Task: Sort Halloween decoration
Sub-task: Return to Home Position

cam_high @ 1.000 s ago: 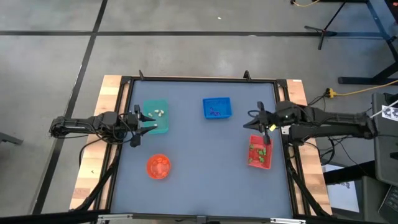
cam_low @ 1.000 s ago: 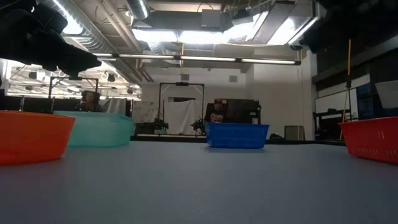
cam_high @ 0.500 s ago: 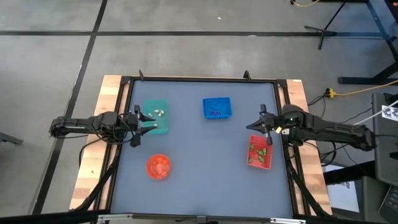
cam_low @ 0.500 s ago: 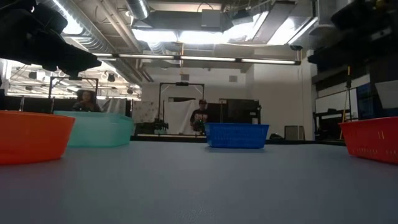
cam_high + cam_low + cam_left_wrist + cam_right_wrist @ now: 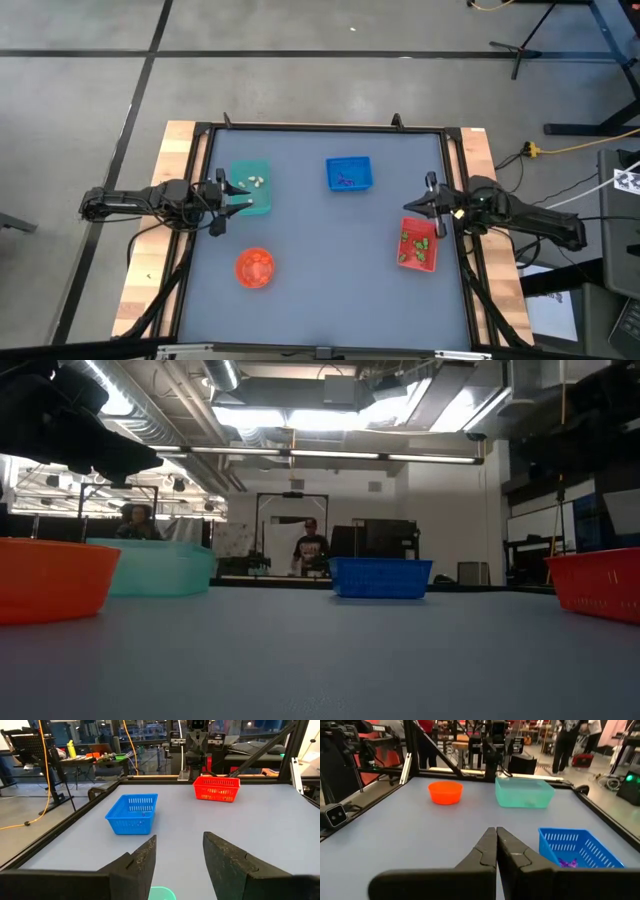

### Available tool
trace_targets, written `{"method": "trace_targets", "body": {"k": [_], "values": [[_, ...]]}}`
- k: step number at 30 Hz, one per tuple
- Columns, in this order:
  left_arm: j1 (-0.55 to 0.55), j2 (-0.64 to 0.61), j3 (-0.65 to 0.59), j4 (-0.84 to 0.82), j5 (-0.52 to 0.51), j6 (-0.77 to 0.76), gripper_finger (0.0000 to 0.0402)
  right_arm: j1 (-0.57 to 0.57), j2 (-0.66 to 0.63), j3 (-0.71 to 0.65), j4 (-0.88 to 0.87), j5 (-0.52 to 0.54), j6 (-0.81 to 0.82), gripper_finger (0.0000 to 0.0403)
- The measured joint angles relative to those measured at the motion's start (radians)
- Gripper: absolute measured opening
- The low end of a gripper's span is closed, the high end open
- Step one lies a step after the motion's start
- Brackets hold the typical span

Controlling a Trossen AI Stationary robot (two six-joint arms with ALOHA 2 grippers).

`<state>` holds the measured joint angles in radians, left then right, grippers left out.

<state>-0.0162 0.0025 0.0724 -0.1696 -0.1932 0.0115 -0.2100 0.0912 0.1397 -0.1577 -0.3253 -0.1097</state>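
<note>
The decorations are sorted into containers: cream trinkets in the teal tray, purple ones in the blue tray, green ones in the red tray, orange ones in the round bowl. My left gripper hangs open above the teal tray's left rim and holds nothing; the left wrist view shows its fingers apart. My right gripper is shut and empty, just beyond the red tray's far end, near the table's right edge.
The four containers stand spread over the grey-blue table top, with bare surface between them in the middle and along the near side. A black frame and wooden side strips border the table. People stand in the room beyond the far edge.
My right arm has drawn back toward the table's right edge, so its gripper has moved from over the table beside the red tray's far end to close by the right rail. My left arm has kept still. The trays, the bowl and the trinkets lie as before.
</note>
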Motion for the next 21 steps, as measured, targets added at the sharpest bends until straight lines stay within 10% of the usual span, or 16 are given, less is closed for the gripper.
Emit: {"method": "trace_targets", "body": {"k": [21], "values": [[0.000, 0.000, 0.000, 0.000, -0.006, 0.000, 0.0148, 0.000, -0.089, -0.078, 0.115, 0.000, 0.009, 0.0003]]}}
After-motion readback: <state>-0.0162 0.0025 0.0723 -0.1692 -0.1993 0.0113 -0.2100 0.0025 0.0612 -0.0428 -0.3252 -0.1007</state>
